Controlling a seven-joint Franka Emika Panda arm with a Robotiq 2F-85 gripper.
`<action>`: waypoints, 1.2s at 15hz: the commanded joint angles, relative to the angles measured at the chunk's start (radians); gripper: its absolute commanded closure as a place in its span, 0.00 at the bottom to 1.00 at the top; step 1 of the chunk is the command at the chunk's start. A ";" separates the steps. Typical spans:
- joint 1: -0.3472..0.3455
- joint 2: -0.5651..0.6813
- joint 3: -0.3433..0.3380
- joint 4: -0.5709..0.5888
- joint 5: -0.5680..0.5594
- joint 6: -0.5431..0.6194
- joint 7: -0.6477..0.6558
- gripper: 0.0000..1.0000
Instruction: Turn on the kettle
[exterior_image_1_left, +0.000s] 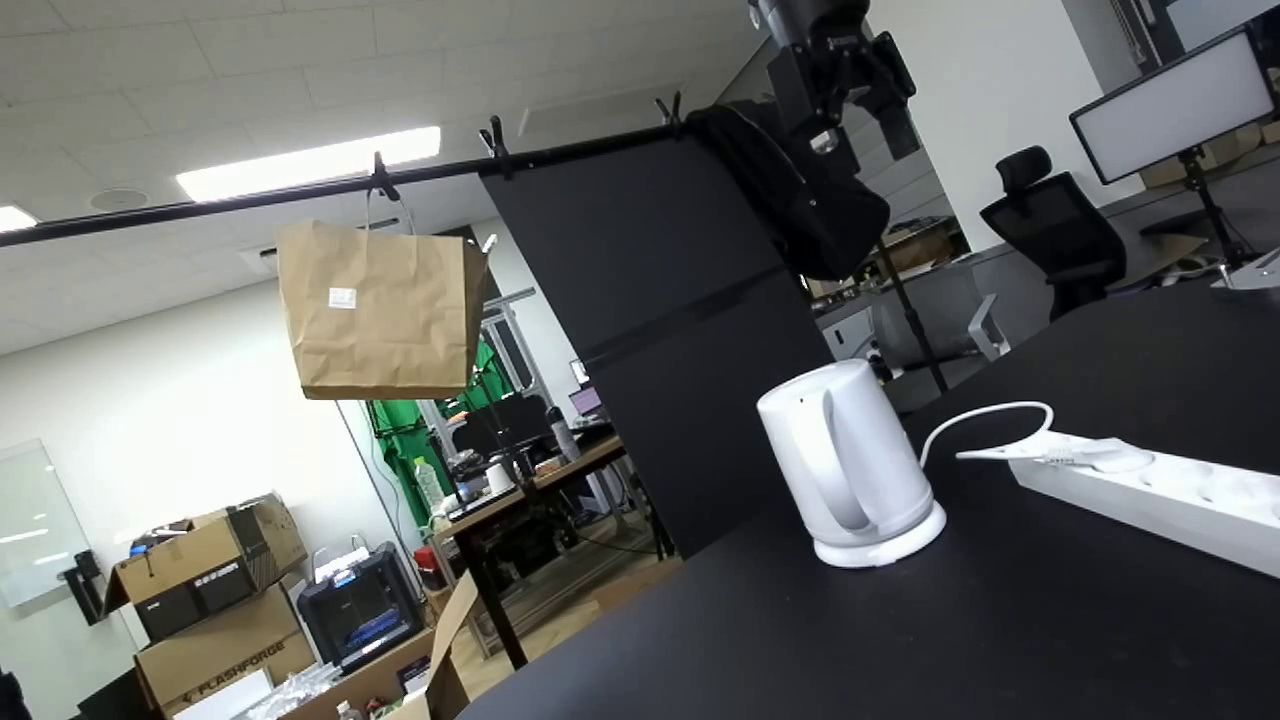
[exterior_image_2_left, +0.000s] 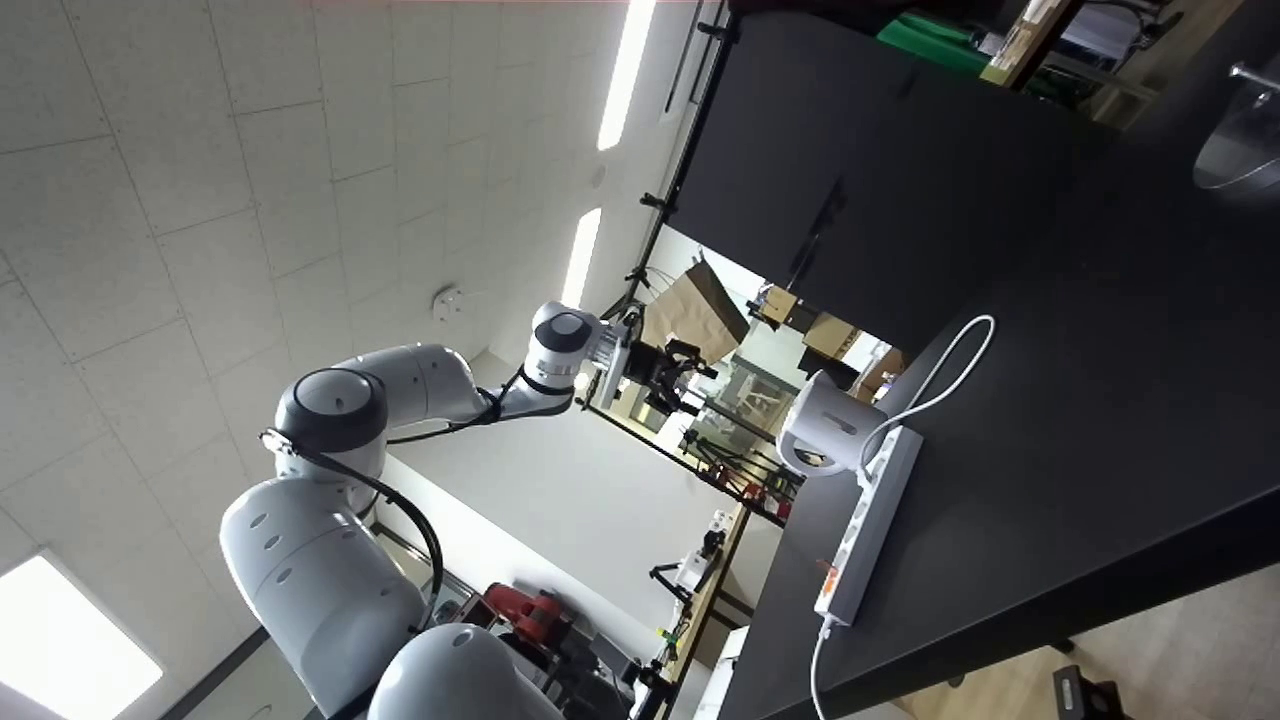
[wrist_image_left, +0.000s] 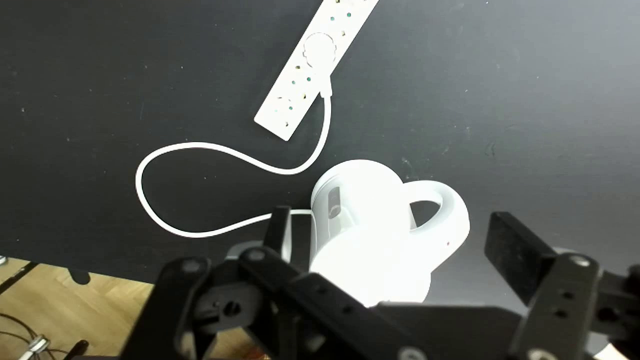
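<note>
The white kettle (exterior_image_1_left: 880, 460) stands upright on its round base on the black table (exterior_image_1_left: 900, 650). It also shows in an exterior view (exterior_image_2_left: 840, 415) and in the wrist view (wrist_image_left: 370, 235), where its lid is overexposed. Its handle (wrist_image_left: 445, 220) points right in the wrist view and has a small red dot. My gripper (exterior_image_1_left: 864, 140) is open and empty, high above the kettle and apart from it. It also shows in an exterior view (exterior_image_2_left: 704, 390). In the wrist view the open fingers (wrist_image_left: 397, 235) frame the kettle from above. The kettle's near lower side is hidden there by the gripper.
A long white power strip (wrist_image_left: 300, 75) lies beside the kettle, with the looped white cord (wrist_image_left: 200, 145) plugged into it. A transparent container (exterior_image_2_left: 1240, 150) stands at the table's far side. A black screen (exterior_image_1_left: 680, 300) and a hanging paper bag (exterior_image_1_left: 385, 310) are behind.
</note>
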 joint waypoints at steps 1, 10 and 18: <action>0.007 0.000 -0.007 0.003 0.001 -0.003 -0.001 0.00; 0.061 0.179 -0.007 0.184 -0.150 -0.038 -0.022 0.25; 0.189 0.404 -0.026 0.413 -0.362 -0.096 -0.076 0.81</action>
